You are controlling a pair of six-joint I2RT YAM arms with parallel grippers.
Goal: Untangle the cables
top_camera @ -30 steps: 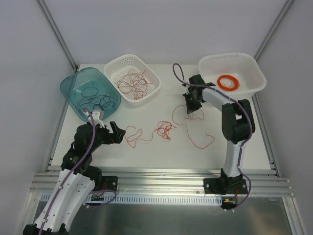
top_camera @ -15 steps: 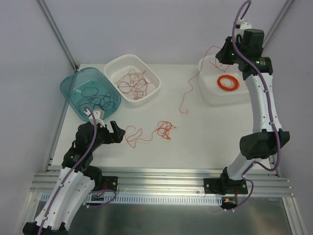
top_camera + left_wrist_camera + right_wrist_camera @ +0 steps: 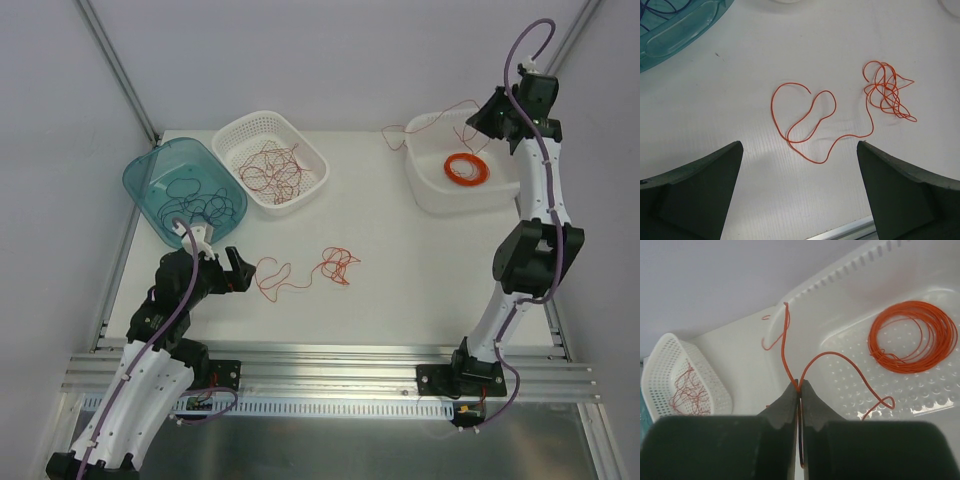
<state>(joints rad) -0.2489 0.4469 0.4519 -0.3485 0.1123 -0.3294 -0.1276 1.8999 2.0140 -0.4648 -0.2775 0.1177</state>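
The right claw hangs high over the white tub at the far right corner of the counter, its fingers pinched tight on a thin orange-red cable. From the pinch, one end of that cable runs out past the tub's left rim and ends in a small hook in the air. The other end arcs down into the tub and kinks near the thick orange coil lying on the tub floor. The left claw hovers low near the left edge of the counter with its fingers spread wide and nothing between them. Just ahead of it, toward the middle of the counter, a loose orange-red strand lies flat in open curves. One end of it leads into a small knot of loops. At the far left corner a teal bin sits tilted, with dark wires inside. Beside it along the far edge, a white lattice basket holds a clump of red wires.
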